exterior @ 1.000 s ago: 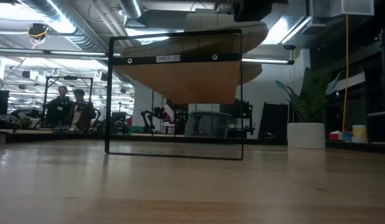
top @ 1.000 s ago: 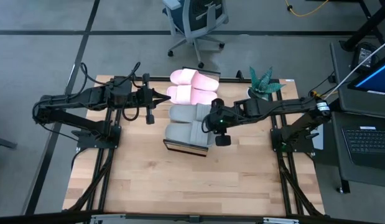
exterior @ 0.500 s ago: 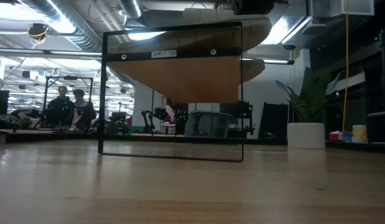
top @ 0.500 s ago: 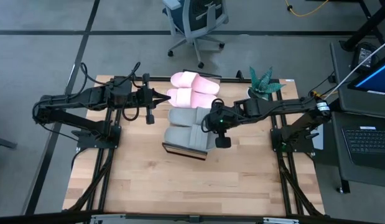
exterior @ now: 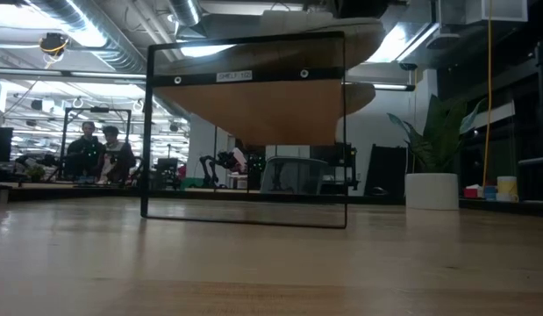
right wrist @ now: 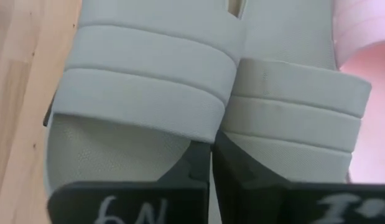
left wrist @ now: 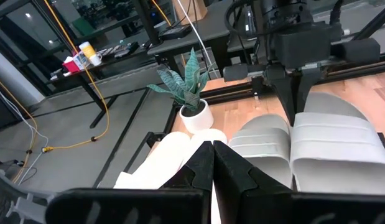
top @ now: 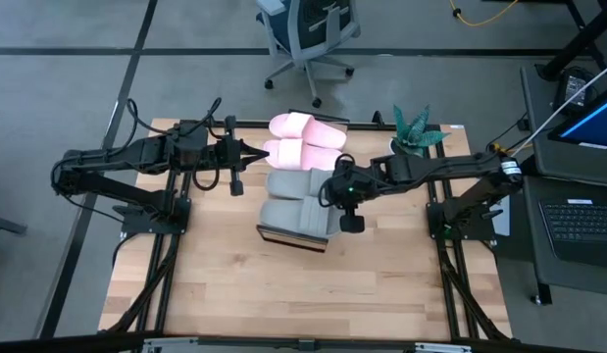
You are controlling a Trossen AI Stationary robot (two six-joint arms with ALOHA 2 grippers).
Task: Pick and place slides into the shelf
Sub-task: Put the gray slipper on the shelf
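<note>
Table of pale wood lies under me, seen from above, with my two dark arms reaching in from either side toward the shelf at its middle.

On my left, my left gripper hangs level at the edge of the pink pair, its tips just beside the nearer pink slide. Its fingers are pressed together with nothing between them; in my left wrist view they meet in a single dark point over the pale sandals.

In the middle, all four slides sit side by side on the shelf. The far pink slide and the nearer pink one lie at the end toward the office chair; the two grey-green slides lie next to them, at the end nearer the open table. The shelf stands slightly askew to the table's edges. In the low view its dark frame stands upright on the wood, plank top across it.

On my right, my right gripper rests at the grey-green pair's strap ends. My right wrist view shows its fingers closed against each other, tips lying at the seam between the two grey-green straps, pinching nothing that I can see.

Beyond that arm a small potted plant stands at the table's far right corner.
</note>
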